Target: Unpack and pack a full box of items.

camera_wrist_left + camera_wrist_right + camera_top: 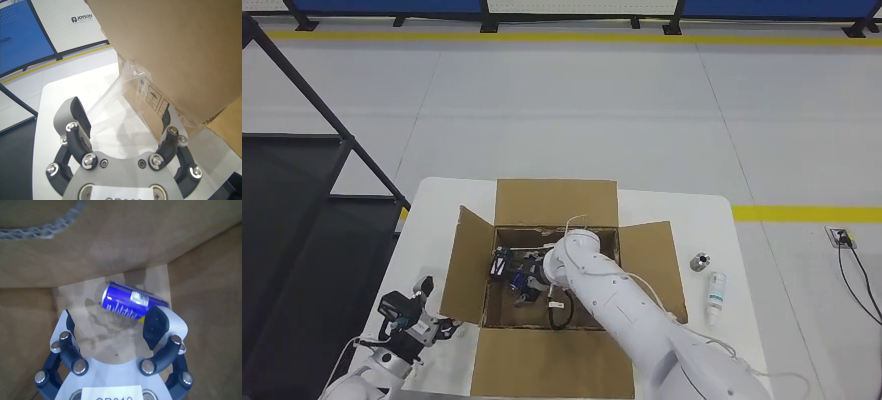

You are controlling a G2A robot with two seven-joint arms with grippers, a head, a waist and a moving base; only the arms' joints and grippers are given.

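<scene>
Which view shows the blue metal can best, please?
The right wrist view: the blue metal can lies sideways on the cardboard box's floor, nearly unobstructed. The top view gives a small glimpse beside the arm; the left wrist view faces the box's outer wall.

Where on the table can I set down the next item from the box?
The far right corner of the table is bare, beyond the small metal piece and white bottle beside the right flap. The far left corner, past the left flap, is free too. Crowded: the strip by the left gripper.
</scene>
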